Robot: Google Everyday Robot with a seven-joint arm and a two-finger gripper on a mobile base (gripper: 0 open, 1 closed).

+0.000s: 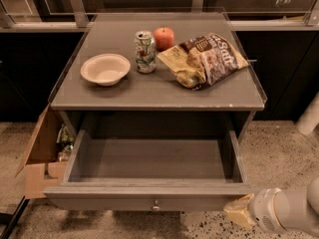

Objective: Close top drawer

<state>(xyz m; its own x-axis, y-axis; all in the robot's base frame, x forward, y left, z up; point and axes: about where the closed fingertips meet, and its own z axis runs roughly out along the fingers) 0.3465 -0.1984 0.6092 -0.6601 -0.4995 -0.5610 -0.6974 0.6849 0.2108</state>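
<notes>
Camera view shows the gripper [238, 211], a pale yellowish tip on a rounded white wrist, at the near right, just beside the right end of the top drawer [109, 202]; how far open it is cannot be told. That drawer, flat grey wood with a small round metal knob [156, 204], stands pulled far out toward the near side. On the smooth grey cabinet top [149, 91] sit a round cream bowl [105, 68], a can [145, 52], a red apple [164, 37] and a crumpled chip bag [204, 59].

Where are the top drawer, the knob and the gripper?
top drawer [149, 159]: camera view, bare inner floor.
knob [156, 204]: camera view, its round head.
gripper [238, 211]: camera view, tan tip at drawer's front right corner.
</notes>
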